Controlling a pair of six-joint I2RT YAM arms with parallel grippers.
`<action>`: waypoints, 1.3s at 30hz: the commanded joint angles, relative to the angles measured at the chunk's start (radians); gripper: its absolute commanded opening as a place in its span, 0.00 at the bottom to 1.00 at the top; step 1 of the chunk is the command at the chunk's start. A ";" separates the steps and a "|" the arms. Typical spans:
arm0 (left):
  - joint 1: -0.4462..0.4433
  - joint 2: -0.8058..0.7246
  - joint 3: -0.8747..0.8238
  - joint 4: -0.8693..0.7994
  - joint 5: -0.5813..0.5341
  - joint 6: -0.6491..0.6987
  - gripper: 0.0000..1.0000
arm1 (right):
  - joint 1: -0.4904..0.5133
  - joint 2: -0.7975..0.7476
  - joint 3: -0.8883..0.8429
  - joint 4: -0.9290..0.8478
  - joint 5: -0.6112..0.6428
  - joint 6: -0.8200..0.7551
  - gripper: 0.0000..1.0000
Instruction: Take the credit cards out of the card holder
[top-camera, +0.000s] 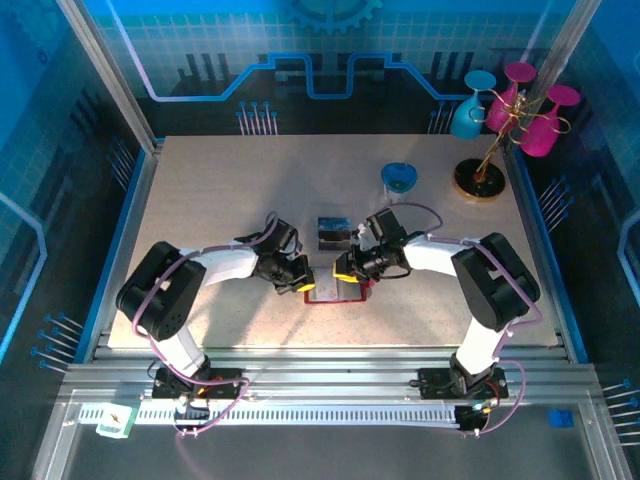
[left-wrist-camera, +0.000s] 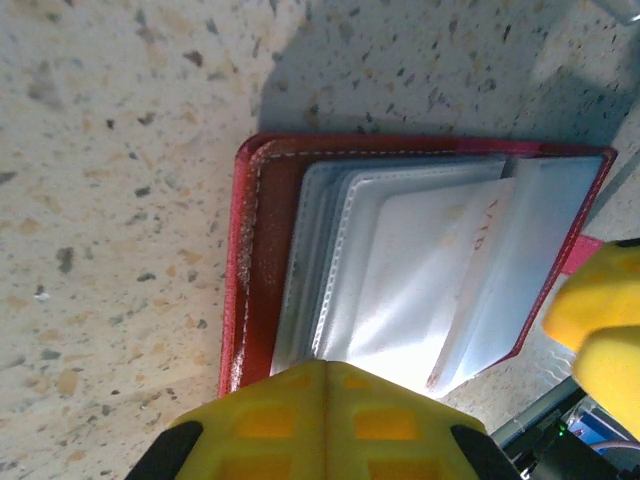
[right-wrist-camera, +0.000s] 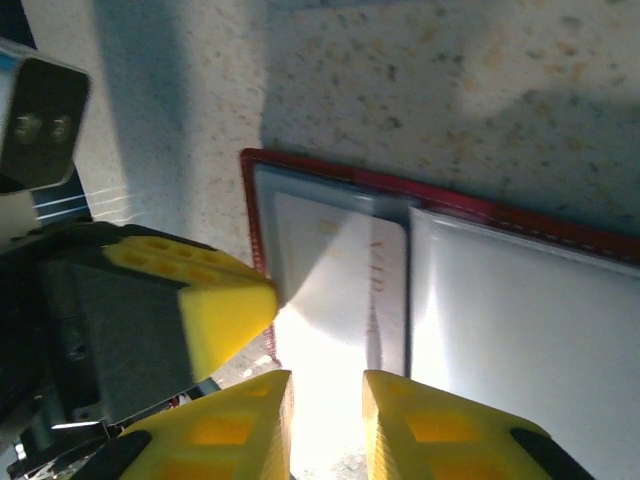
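The red card holder (top-camera: 336, 296) lies open on the table between my two grippers. Its red cover (left-wrist-camera: 262, 250) holds grey see-through pockets, and a pale credit card (left-wrist-camera: 430, 270) sits in one of them. My left gripper (left-wrist-camera: 325, 368) is shut, its tip at the holder's left edge. My right gripper (right-wrist-camera: 327, 390) hovers over the same pale card (right-wrist-camera: 340, 270) with its fingers a little apart and nothing pinched between them. In the top view the left gripper (top-camera: 306, 284) and right gripper (top-camera: 347, 268) nearly meet over the holder. A small stack of dark cards (top-camera: 333, 232) lies just behind it.
A blue cup (top-camera: 398, 178) stands behind the right arm. A gold stand (top-camera: 480, 180) with pink and blue goblets sits at the back right corner. Blue walls and a metal frame close in the table on all sides.
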 joint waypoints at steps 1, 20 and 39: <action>-0.010 0.021 0.033 -0.056 -0.025 0.026 0.05 | -0.013 0.041 -0.025 0.040 -0.045 -0.010 0.24; -0.027 0.054 0.054 -0.089 -0.034 0.026 0.04 | -0.017 0.100 -0.058 0.108 -0.089 0.001 0.22; -0.031 0.051 0.060 -0.129 -0.066 0.032 0.04 | -0.039 0.028 -0.077 0.084 -0.072 -0.001 0.08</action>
